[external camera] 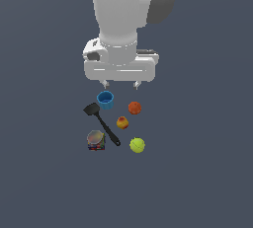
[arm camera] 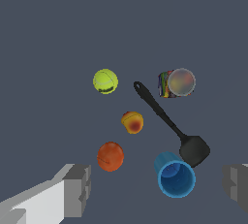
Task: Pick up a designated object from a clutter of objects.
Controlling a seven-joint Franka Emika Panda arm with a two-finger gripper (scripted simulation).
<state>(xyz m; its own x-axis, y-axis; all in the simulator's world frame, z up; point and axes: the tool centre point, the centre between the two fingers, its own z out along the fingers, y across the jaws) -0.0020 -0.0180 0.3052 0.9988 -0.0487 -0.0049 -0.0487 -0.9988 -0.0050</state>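
The yellow-green tennis ball (external camera: pixel 137 145) lies at the near right of the clutter in the exterior view and shows in the wrist view (arm camera: pixel 105 81). Around it lie a red-yellow fruit (external camera: pixel 122 122), an orange-red ball (external camera: pixel 134 107), a blue cup (external camera: pixel 105 99), a black spatula (external camera: pixel 101 122) and a short can with a colourful label (external camera: pixel 96 140). My gripper (external camera: pixel 120 84) hangs open and empty high above the cup and orange-red ball, well apart from the tennis ball. Its fingers (arm camera: pixel 77 189) show wide apart in the wrist view.
The objects sit on a plain dark grey-blue surface (external camera: pixel 197 172). In the wrist view the spatula (arm camera: pixel 167 121) lies between the can (arm camera: pixel 175 83) and the fruit (arm camera: pixel 132 121); the cup (arm camera: pixel 175 175) and orange-red ball (arm camera: pixel 110 156) are nearest the fingers.
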